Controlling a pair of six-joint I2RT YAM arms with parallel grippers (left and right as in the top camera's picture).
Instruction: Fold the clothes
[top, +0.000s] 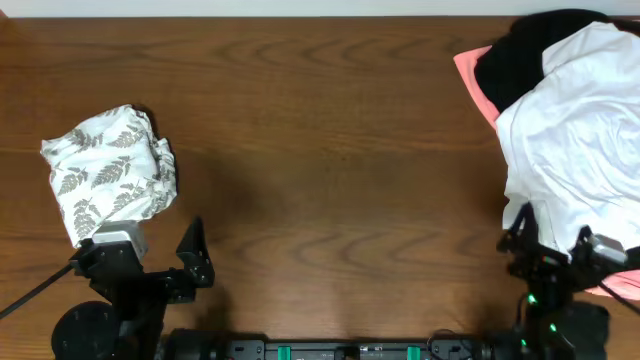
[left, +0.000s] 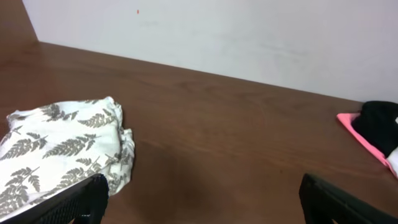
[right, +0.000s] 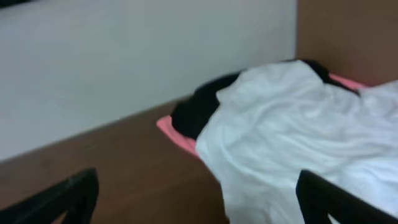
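Now the clothes (top: 110, 170), a white garment printed with grey-green fern leaves, lie folded in a compact bundle at the left side of the table (top: 330, 150); nothing grips them. The left gripper (top: 150, 238) hangs well above the table with its jaws spread wide and nothing between them; in the left wrist view one finger (left: 81, 198) stands in front of the printed fabric, though whether it touches cannot be told. At the far right a plain white garment (top: 580, 130) drapes over a black one (top: 520, 60), and a pink one (top: 470, 70) shows beneath both at their left edge; this pile lies well apart from the fern print. The right gripper (top: 550, 238) is raised well above the near edge of the white garment, jaws also wide apart and empty; bare wood lies between the two arms.
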